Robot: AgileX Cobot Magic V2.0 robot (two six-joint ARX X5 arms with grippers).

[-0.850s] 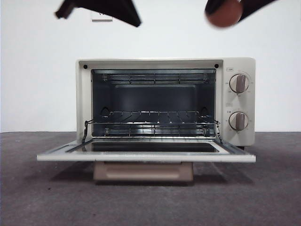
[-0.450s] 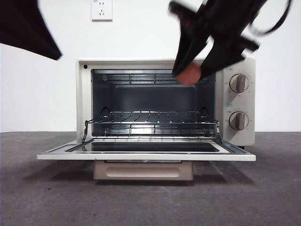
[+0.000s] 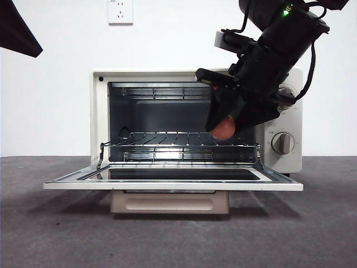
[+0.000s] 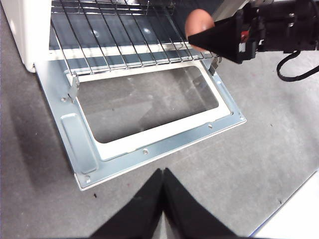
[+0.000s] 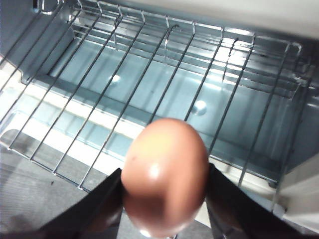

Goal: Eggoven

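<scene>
The cream toaster oven (image 3: 281,162) stands open, its door (image 3: 173,182) folded down flat. My right gripper (image 3: 224,129) is shut on the reddish-brown egg (image 3: 223,129) and holds it at the oven mouth, just above the right part of the wire rack (image 3: 167,140). In the right wrist view the egg (image 5: 166,174) fills the space between the jaws, over the rack (image 5: 124,89). The left wrist view shows the egg (image 4: 198,23) and the door (image 4: 144,144) from above. My left gripper (image 4: 162,172) is shut and hangs above the table, apart from the oven door's front edge.
A second wire rack (image 3: 167,92) sits high inside the oven. One knob (image 3: 283,143) shows on the right panel; the arm covers the upper one. A wall socket (image 3: 120,11) is behind. Dark grey table (image 3: 56,234) spreads in front.
My right gripper has come down with the egg from the top of the picture to just above the lower rack. The left arm's dark tip has drawn back toward the upper left corner.
</scene>
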